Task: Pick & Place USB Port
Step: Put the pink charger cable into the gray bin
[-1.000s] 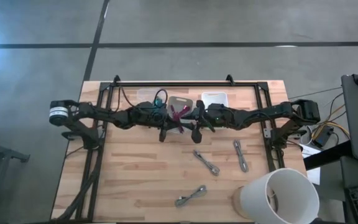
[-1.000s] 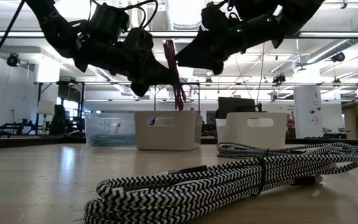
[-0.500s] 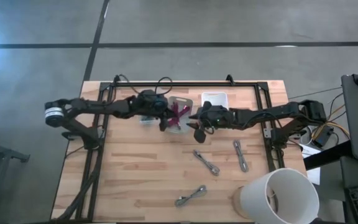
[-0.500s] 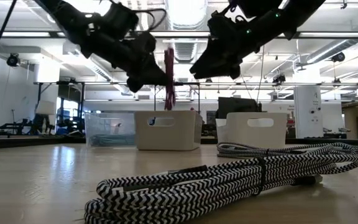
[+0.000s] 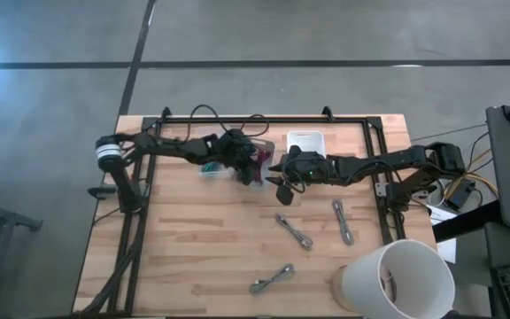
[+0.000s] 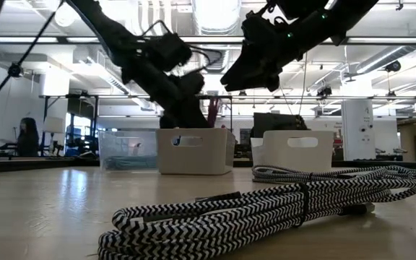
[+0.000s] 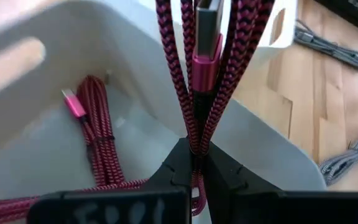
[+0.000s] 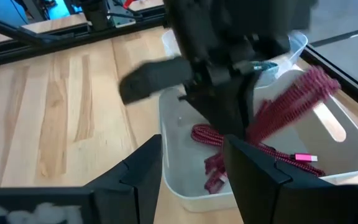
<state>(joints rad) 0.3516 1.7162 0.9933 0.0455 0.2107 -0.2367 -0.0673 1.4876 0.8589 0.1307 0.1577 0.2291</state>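
Note:
The red braided USB cable [image 7: 194, 93] is a folded bundle with its plug [image 7: 207, 56] showing. My left gripper [image 5: 248, 168] is shut on it, reaching slanting down into the grey middle bin [image 5: 268, 142]. A second red cable [image 7: 98, 124] lies on that bin's floor. In the low view, my left gripper [image 6: 186, 108] dips behind the bin's near wall [image 6: 193, 152]. My right gripper [image 5: 282, 186] is open, beside the bin toward the table's right, and touches nothing. My left gripper pinches the red cable's bundle of several strands [image 7: 194, 140] between its two fingers. The fingers slant down from the table's left. The strands and plug stick out beyond the fingertips over the bin's inside [image 8: 303, 87]. Whether the far end touches the bin, I cannot tell.
A clear bin [image 5: 209, 152] holding a teal cable stands left of the grey bin, and a white bin [image 5: 306, 140] stands right of it. Three bundled grey cables [image 5: 295, 232] [image 5: 343, 221] [image 5: 273, 279] lie toward the near edge. A large white cylinder [image 5: 397, 279] fills the near right corner.
My left gripper has carried the red cable toward the far edge and then down into the grey bin. The cable hung high in the air before and now sits low, behind the bin wall. My right gripper drew away from the cable toward the right, then kept still.

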